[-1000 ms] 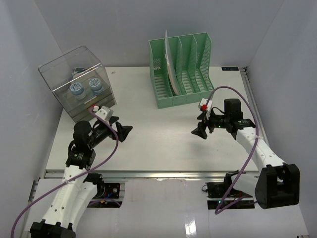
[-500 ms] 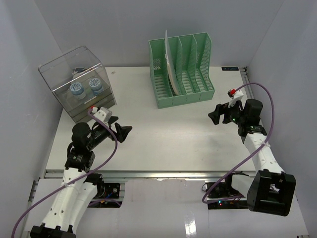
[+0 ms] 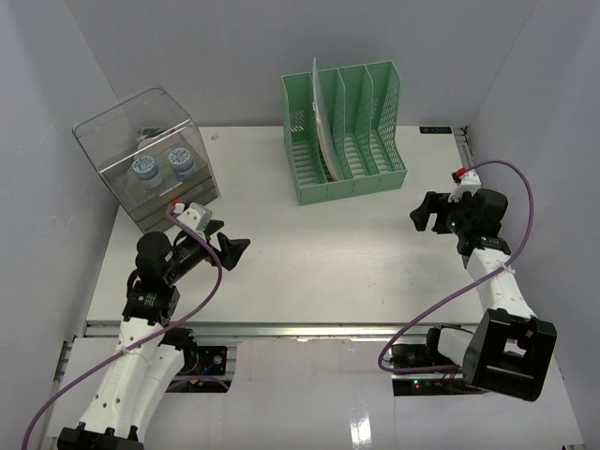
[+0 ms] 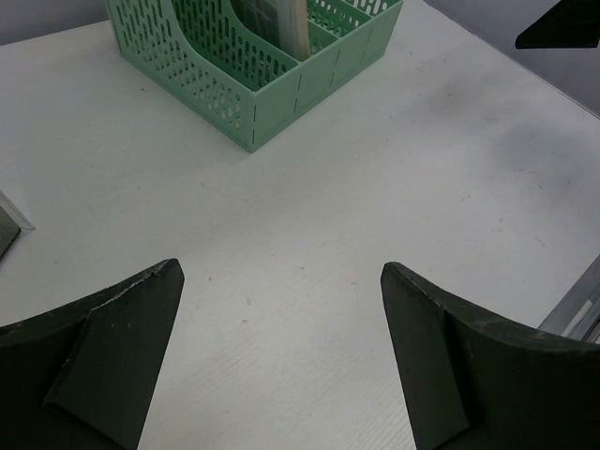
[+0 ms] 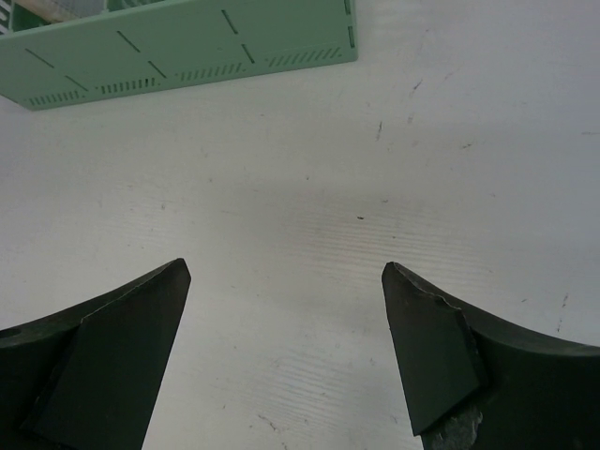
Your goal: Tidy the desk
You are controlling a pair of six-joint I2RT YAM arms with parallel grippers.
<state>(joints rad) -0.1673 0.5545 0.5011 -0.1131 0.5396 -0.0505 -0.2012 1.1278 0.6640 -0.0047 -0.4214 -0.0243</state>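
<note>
The desk (image 3: 309, 253) is a flat white tabletop with a silver rail along its front edge. My left gripper (image 3: 230, 242) is open and empty, high over the desk's left half; its wrist view shows bare white surface (image 4: 281, 281) between the jaws. My right gripper (image 3: 424, 212) is open and empty, near the desk's right edge, pointing left. Its wrist view shows bare desk (image 5: 281, 272) between the jaws and the green rack's base (image 5: 187, 47) ahead.
A green file rack (image 3: 343, 131) with papers in its left slot stands at the back centre; it also shows in the left wrist view (image 4: 253, 56). A clear plastic box (image 3: 148, 157) holding two round blue-capped containers stands at the back left. Pale grey walls enclose the desk.
My right arm has swung from the desk's middle right back toward the right edge, gripper open throughout. My left arm has barely moved.
</note>
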